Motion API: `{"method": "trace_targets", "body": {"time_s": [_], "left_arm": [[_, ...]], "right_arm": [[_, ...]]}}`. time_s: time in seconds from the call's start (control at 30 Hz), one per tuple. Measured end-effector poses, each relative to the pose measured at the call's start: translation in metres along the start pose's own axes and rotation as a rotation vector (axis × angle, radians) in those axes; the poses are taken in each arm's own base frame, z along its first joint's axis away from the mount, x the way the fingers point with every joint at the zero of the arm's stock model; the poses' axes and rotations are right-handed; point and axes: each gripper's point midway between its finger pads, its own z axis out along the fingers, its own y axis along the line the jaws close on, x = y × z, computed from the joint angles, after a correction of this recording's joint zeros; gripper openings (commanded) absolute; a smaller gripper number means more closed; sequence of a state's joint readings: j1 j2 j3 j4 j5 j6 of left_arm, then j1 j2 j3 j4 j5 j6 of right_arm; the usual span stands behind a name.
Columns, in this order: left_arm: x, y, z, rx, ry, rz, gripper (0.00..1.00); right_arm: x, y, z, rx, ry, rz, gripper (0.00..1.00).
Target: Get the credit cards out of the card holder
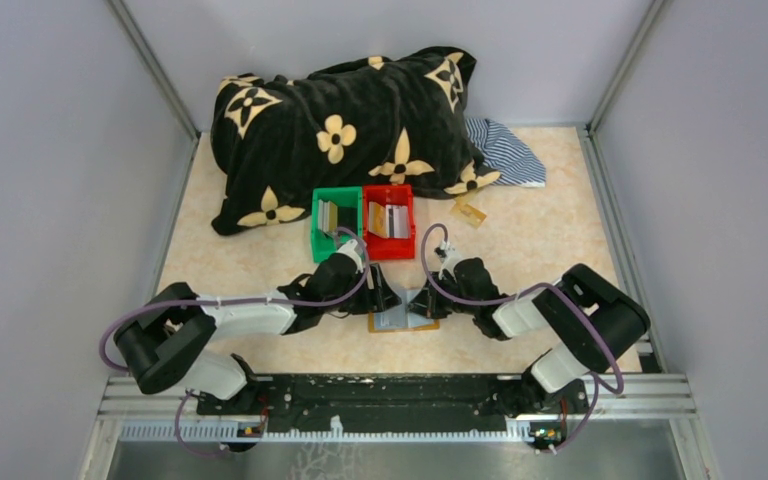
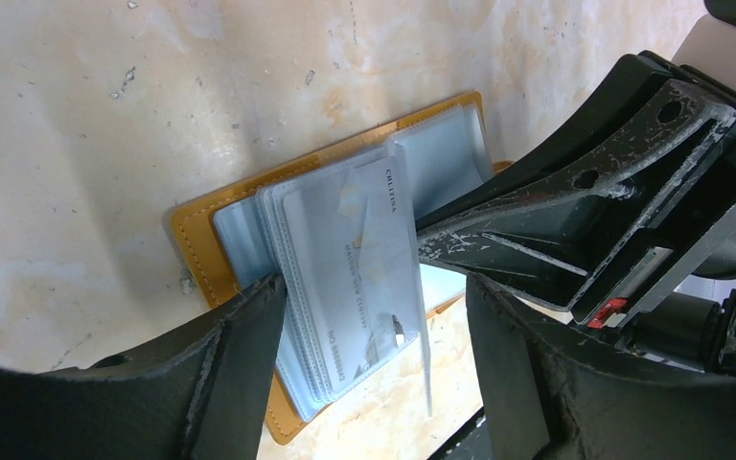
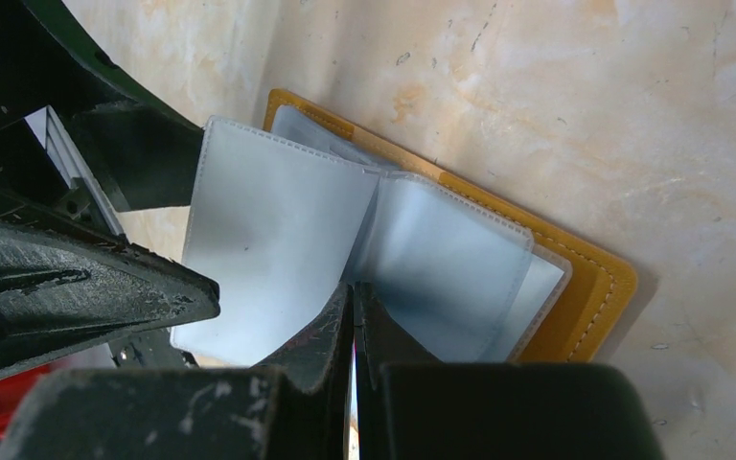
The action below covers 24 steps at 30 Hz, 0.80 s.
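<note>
**Card holder lies open between the two grippers, with a grey card in its top sleeve**

The beige marbled table fills the space between the grey walls. At its far side lies a big black plush blanket with cream flower shapes. A blue-and-white striped cloth comes out from under the right end of the blanket.

Just in front of the blanket stand two small plastic bins, touching side by side: the green bin on the left and the red bin on the right. Each bin holds a few thin rectangular credit cards, gold-tan and silvery grey, standing on edge.

On the near part of the table, the flat tan-brown leather card holder lies open with its clear plastic sleeves facing upward. Both arms reach inward and meet over it.

The left gripper is spread wide and grips nothing. Its fingers stand on either side of the sleeve stack, and one finger touches the edge of the stack. In the top sleeve sits one silvery grey card with small print. I cannot tell if more cards lie beneath it.

The right gripper has its fingers pressed together at the fold of the sleeves, with a thin pale sleeve edge pinched between them.

A small tan flat piece lies on the table to the right of the red bin. It is too small to say what it is.
</note>
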<state>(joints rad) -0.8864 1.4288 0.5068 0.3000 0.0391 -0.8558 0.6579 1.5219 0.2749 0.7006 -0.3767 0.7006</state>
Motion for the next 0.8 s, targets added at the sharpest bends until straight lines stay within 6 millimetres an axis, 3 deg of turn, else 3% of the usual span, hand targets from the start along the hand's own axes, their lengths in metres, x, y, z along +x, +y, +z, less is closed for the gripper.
{"method": "trace_targets", "body": {"time_s": [0.3,0.5,0.8], "left_arm": [[0.001,-0.003,0.004,0.009,0.012,0.001,0.74],[0.001,-0.012,0.013,0.037,0.034,0.005,0.74],[0.002,-0.015,0.013,0.052,0.044,0.006,0.74]], "right_arm": [[0.001,-0.001,-0.003,0.018,0.002,0.003,0.0],[0.004,-0.005,-0.017,0.068,0.019,-0.003,0.0],[-0.01,0.006,-0.044,0.101,-0.032,-0.063,0.0]]}}
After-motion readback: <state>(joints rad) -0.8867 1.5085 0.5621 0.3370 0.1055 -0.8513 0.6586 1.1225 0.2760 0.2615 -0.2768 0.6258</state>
